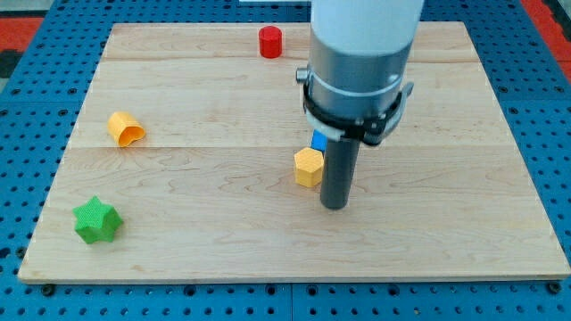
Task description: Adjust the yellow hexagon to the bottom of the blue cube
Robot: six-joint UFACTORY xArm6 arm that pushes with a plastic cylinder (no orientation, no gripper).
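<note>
The yellow hexagon [309,167] sits near the board's middle. The blue cube [318,140] is just above it, touching or nearly touching, and mostly hidden behind the arm's grey body. My tip [335,205] rests on the board just right of and slightly below the yellow hexagon, close to its right side.
A red cylinder [270,42] stands near the top edge. An orange block [126,128] lies at the left. A green star [96,220] sits at the lower left. The wooden board [446,223] lies on a blue pegboard.
</note>
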